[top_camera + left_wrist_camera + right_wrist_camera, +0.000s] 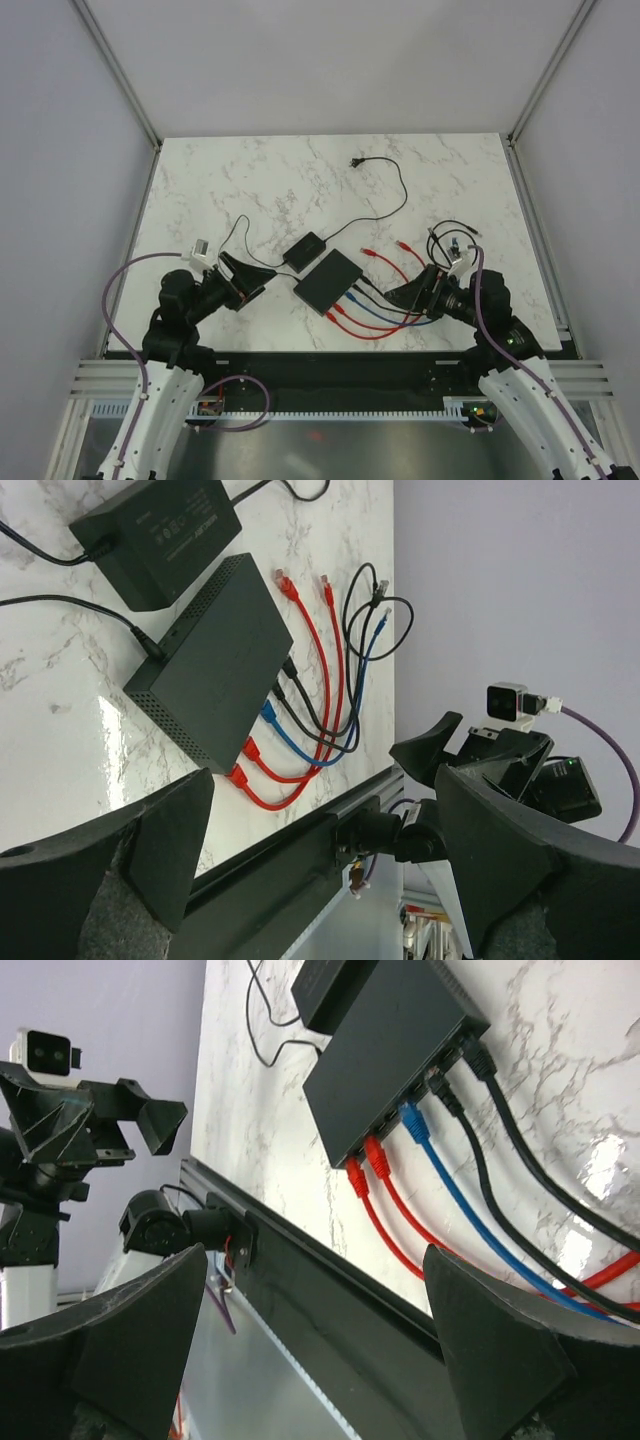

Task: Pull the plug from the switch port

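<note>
The switch (328,280) is a flat matte-black box lying near the table's front middle. It also shows in the left wrist view (215,670) and the right wrist view (390,1040). Two red plugs (367,1165), a blue plug (415,1120) and two black plugs (458,1072) sit in ports on its near-right side. My left gripper (262,282) is open and empty, just left of the switch. My right gripper (390,294) is open and empty, right of the switch, over the cables. Neither touches a plug.
A smaller black box (305,250) with a thin black cord lies just behind the switch. Loose red cable ends (372,253), a black coil (455,232) and a small black plug (355,162) lie further back. The black front rail (380,1300) runs below the cables.
</note>
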Controlling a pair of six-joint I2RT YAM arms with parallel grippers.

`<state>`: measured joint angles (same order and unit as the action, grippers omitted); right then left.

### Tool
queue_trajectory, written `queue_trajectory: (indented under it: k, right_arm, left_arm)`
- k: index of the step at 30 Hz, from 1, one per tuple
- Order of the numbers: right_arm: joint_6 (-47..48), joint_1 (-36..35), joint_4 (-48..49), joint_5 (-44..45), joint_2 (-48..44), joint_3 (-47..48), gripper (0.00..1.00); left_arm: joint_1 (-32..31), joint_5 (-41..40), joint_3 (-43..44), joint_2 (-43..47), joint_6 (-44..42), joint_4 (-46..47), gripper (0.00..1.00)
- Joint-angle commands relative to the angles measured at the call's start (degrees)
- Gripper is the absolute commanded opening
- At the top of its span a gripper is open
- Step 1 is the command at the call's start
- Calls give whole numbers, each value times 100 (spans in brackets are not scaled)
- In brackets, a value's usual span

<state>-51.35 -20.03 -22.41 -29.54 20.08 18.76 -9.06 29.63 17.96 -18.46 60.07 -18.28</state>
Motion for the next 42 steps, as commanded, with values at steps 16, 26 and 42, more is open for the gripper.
queue_trajectory:
  k: [16,26,42]
  right_arm:
    - [1445,-2423,255,2098,4057,1595,98]
    - [732,-3226,1633,2303,3705,1315,98]
    - [-692,-3428,3771,2725,4198,93,52]
  left_arm:
    - [-789,431,1393,-2433,-821,519,90]
    - [-1721,96,2115,-4138,-1462,422,74]
    - [-2802,-1363,1809,-4676,-1631,633,54]
